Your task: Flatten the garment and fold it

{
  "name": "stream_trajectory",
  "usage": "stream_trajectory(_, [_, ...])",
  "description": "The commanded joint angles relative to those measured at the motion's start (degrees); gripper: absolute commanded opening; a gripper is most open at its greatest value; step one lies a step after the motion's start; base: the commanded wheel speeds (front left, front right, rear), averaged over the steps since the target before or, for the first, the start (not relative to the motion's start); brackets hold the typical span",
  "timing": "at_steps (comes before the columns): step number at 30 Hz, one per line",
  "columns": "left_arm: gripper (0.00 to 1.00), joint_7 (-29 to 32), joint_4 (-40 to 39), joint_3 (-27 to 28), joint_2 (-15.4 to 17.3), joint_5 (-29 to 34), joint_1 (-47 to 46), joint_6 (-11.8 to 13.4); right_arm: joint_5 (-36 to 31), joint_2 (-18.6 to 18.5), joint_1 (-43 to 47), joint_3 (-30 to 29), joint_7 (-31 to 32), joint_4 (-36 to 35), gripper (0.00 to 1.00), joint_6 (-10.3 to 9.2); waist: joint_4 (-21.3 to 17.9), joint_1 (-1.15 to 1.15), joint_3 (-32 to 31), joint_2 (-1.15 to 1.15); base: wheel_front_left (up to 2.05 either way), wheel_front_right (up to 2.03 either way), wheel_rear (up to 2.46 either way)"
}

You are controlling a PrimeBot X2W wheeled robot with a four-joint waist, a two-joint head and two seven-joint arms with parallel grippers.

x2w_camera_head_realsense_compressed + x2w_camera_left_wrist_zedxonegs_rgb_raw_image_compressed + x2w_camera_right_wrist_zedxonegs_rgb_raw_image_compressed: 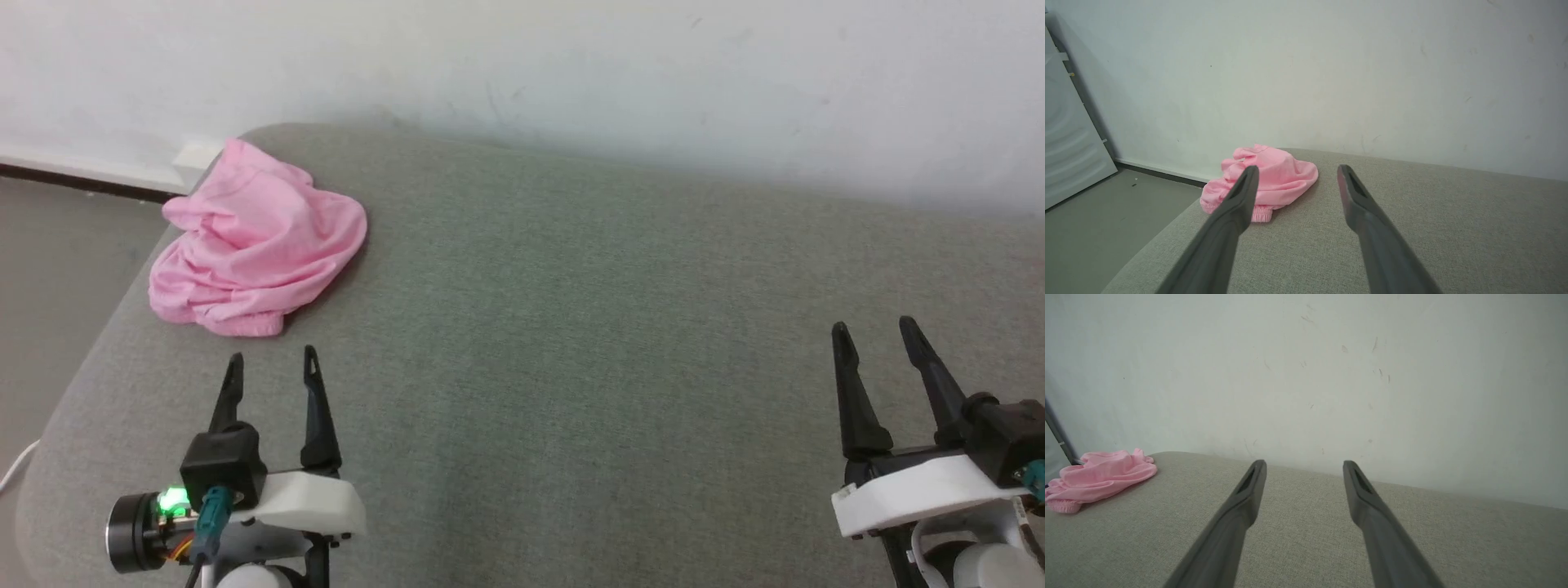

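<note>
The crumpled garment (261,237) lies just beyond the left hand (273,357), well apart from the right hand (873,324); both point forward, fingers spread, empty.

Ahead of me I see a plain off-white wall (571,65), softly and evenly lit and scuffed with small marks. A wide grey fabric-covered surface (571,327) with a rounded corner runs right up to it. Off to the left the floor (57,245) is a dull grey-brown, and a dark skirting strip (73,180) runs along the wall's foot. A white cable (18,467) lies on the floor by the near corner. My left wrist view shows a pale ribbed panel (1069,155) at its far left.
</note>
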Motion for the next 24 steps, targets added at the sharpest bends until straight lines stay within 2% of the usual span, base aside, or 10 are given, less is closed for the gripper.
stream_trajectory(1, [1.00,-0.6,-0.4,0.5,0.0,-0.5,-0.5,0.7,0.6,0.1,0.8,-0.3,-0.6,-0.4,1.00,-0.06,0.9,0.00,0.2,0.00,0.00,0.00,0.00])
stream_trajectory(16, [1.00,-2.4,1.2,6.6,0.9,-1.4,-3.5,0.8,1.2,0.2,0.5,-1.2,-2.4,-1.9,1.00,-0.08,4.9,0.00,2.4,0.00,0.00,0.00,0.00])
stream_trajectory(20, [1.00,-2.9,2.9,9.0,2.0,-2.3,-7.7,0.0,0.5,0.2,-0.3,-1.5,-2.9,-2.7,1.00,-0.08,5.8,0.00,4.6,0.00,0.00,0.00,0.00])
stream_trajectory(24, [1.00,-3.4,5.4,11.4,3.0,-4.1,-13.2,-1.9,-0.7,0.2,-1.6,-1.5,-3.4,-3.7,1.00,-0.08,6.1,0.00,7.8,0.00,0.00,0.00,0.00])
